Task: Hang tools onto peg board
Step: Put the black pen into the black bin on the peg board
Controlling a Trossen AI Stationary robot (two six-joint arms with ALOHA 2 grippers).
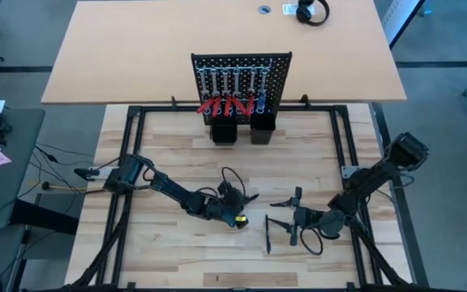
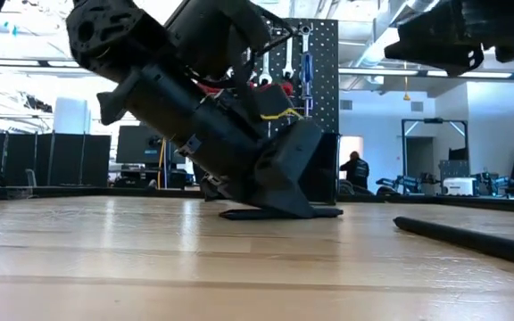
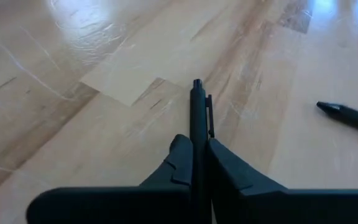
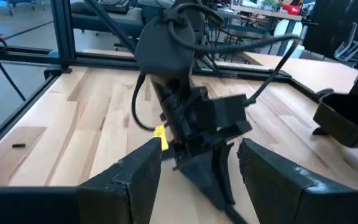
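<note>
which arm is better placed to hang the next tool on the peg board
Left. The left gripper is shut on a thin black tool, lifting it off the table. The right gripper is open and empty. The peg board stands beyond both.

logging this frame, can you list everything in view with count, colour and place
peg board: one, black, upright at the table's far edge
hung tools: several, silver, red and blue, on the board's hooks
box holders: two, black, at the board's foot
thin black stick: one, pinched in the left tool
second black stick: one, lying on the table by the right arm
headphones: one pair, black, far desk
person: one, dark clothes, in the room behind
left tool: shut on the stick, table centre
right tool: open, beside it
</note>
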